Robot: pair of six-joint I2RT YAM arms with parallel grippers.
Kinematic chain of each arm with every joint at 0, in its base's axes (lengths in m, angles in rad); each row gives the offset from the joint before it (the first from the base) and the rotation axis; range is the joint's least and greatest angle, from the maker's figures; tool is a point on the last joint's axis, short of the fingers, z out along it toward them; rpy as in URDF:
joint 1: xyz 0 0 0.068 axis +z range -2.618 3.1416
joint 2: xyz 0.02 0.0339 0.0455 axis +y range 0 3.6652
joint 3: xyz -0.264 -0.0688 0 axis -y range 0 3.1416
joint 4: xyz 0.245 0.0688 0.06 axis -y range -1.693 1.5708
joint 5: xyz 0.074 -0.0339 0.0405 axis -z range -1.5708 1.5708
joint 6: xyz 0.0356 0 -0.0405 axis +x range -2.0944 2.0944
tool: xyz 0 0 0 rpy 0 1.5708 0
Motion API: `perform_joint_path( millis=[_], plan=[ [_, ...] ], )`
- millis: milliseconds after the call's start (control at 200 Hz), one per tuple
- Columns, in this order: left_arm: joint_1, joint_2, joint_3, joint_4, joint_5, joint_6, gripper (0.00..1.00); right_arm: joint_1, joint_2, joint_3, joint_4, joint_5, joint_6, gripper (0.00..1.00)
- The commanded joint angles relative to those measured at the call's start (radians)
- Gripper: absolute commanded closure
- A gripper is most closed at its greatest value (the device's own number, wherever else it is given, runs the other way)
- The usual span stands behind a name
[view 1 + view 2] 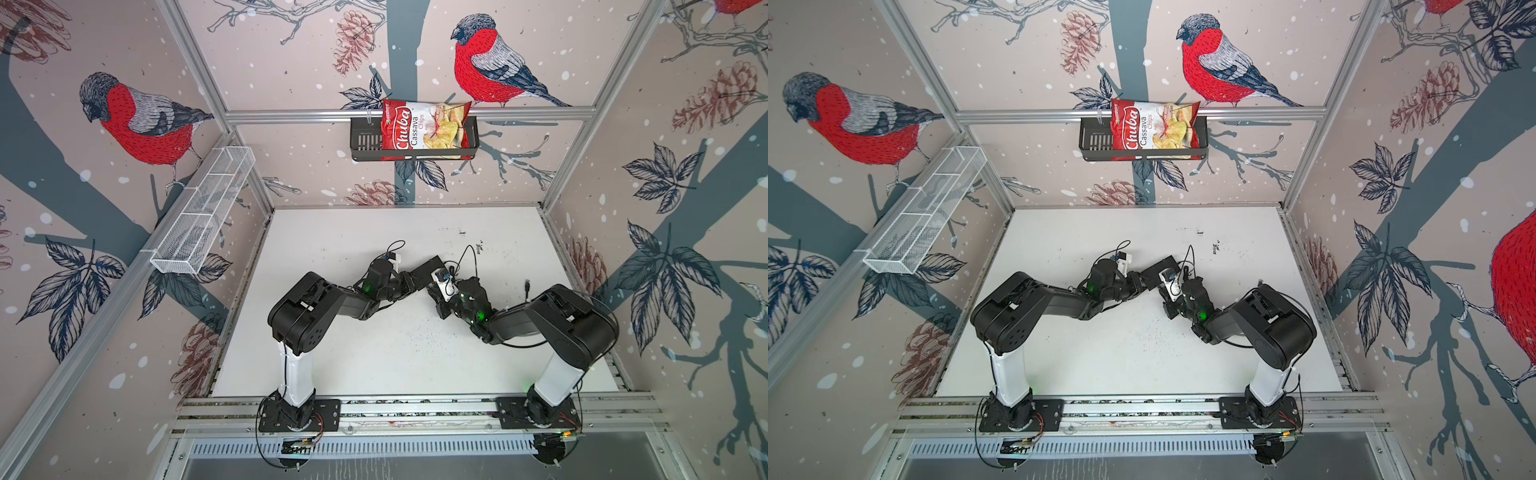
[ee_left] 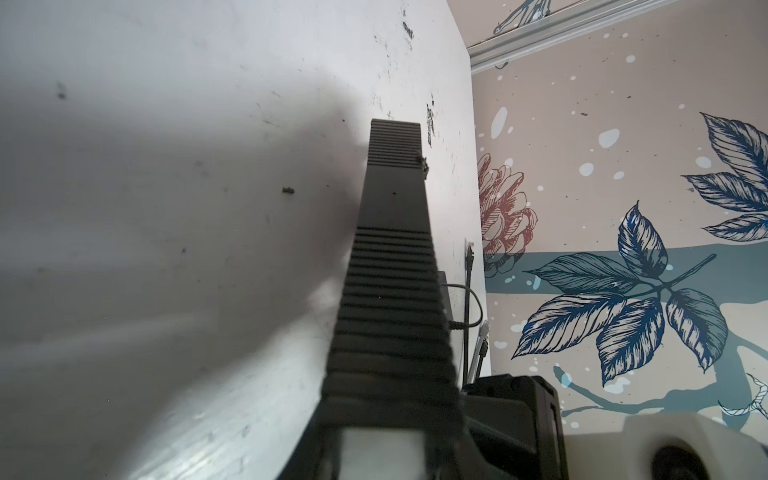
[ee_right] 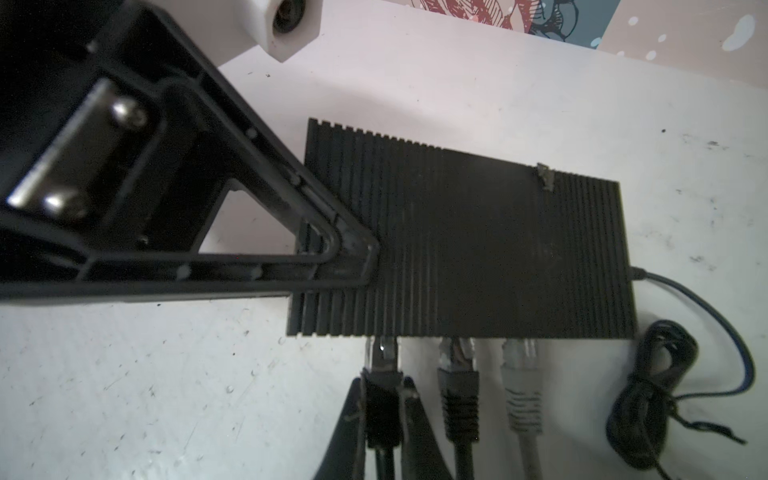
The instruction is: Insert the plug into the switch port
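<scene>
Plug (image 3: 382, 368) is held at the switch (image 3: 478, 249) front edge, tip at an end port; seating can't be told. Stiff, small, clip fragile, so the boot is gripped by the right jaws, nearly closed. Switch is held up off desk (image 3: 124, 395), light, prob. slippy; its end is pinched by the left jaws, part-open. Two plugs (image 3: 457, 374) just beside: little side room.

**Switch (image 2: 392, 199) seen lengthwise above the white table (image 2: 166, 166).**
The black slab is ribbed at both ends and smooth between. It runs from the blurred left gripper (image 2: 388, 399), clamped on its near end, towards a table corner below the printed wall (image 2: 623, 166). Its broad shadow falls on the scuffed surface along one long side. Thin black and grey cables (image 2: 468, 282) show by the other long side, near a black housing (image 2: 515, 415) and a white camera mount (image 2: 685, 440).
</scene>
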Motion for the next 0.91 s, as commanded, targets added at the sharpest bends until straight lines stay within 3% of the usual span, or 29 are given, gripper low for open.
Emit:
perform_joint_path(
  millis=[0,160,175,190,210,470,720,901],
  plan=[
    [0.000,-0.001,-0.018,-0.043,0.188,0.000,0.71,0.006,0.009,0.031,0.194,0.025,0.014,1.00],
    [0.023,-0.016,-0.040,-0.066,0.180,0.006,0.47,0.008,0.029,0.052,0.168,0.043,0.024,1.00],
    [0.023,-0.019,-0.042,-0.072,0.179,0.010,0.36,0.008,0.029,0.054,0.167,0.046,0.026,1.00],
    [0.026,-0.021,-0.042,-0.077,0.176,0.011,0.11,0.009,0.030,0.054,0.167,0.048,0.027,1.00],
    [0.029,-0.025,-0.043,-0.087,0.174,0.016,0.03,0.010,0.035,0.055,0.166,0.050,0.029,1.00],
    [0.039,-0.082,0.010,-0.331,0.080,0.166,0.02,0.016,0.072,0.090,0.108,0.071,0.037,1.00],
    [0.040,-0.210,0.083,-0.662,-0.155,0.334,0.02,0.018,0.093,0.133,0.021,0.090,0.047,0.98],
    [0.059,-0.286,0.079,-0.774,-0.303,0.376,0.02,0.019,0.120,0.177,-0.061,0.091,0.049,0.87]
  ],
)
